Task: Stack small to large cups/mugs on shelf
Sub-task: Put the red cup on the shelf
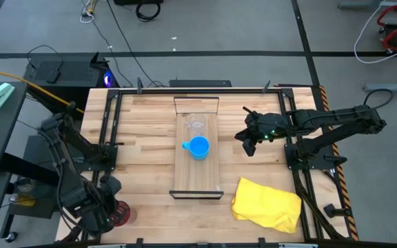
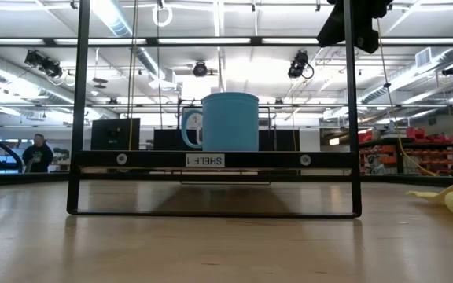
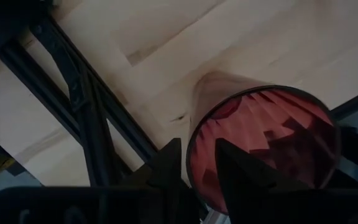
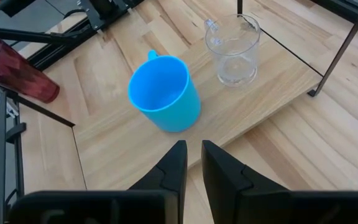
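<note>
Blue mug (image 1: 198, 147) is sitting upright on the shelf (image 1: 185, 178), roughly mid-plank, handle pointing toward the left arm's side. Right behind it on the same plank, a bit toward the far end, is the clear cup (image 1: 196, 126), also upright; the two are close but not touching as far as the right wrist view shows. In the low view the mug (image 2: 230, 122) sits above and a little right of the "SHELF 1" label.

Dark red cup (image 1: 120, 213) is nowhere near the shelf, it's down at the near-left corner of the desk (image 1: 143, 131). The left gripper (image 1: 105, 215) is right on it: in the left wrist view one finger (image 3: 244, 171) is inside the cup's mouth and the other sits outside the rim, so the fingers are still open around the cup's wall (image 3: 263, 146).

Right gripper (image 1: 247, 146) hovers over the desk just to the right of the shelf, level with the mug. Its fingers (image 4: 169, 171) are nearly together with only a thin gap, holding nothing.

Yellow cloth (image 1: 267, 203) is crumpled at the near-right corner, well apart from everything.
</note>
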Robot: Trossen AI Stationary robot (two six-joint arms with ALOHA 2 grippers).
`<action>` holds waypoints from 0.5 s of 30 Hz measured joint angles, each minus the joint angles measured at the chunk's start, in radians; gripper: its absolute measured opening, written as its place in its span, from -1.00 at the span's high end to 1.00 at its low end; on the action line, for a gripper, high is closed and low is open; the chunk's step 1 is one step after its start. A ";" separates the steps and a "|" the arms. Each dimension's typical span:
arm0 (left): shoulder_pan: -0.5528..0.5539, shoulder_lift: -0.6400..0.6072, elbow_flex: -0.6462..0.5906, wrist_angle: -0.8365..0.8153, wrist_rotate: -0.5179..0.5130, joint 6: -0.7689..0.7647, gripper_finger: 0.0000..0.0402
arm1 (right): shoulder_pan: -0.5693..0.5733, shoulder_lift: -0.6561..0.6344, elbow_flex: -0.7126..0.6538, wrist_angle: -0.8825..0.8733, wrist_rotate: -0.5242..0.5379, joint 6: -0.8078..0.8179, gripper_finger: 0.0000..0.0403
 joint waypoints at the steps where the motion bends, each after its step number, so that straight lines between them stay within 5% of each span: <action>1: 0.000 0.008 0.000 0.002 0.002 0.006 0.46 | 0.000 0.000 0.000 0.000 0.000 0.000 0.72; 15: -0.005 0.018 -0.032 0.017 0.014 -0.023 0.46 | 0.000 0.000 0.000 0.001 0.000 0.000 0.72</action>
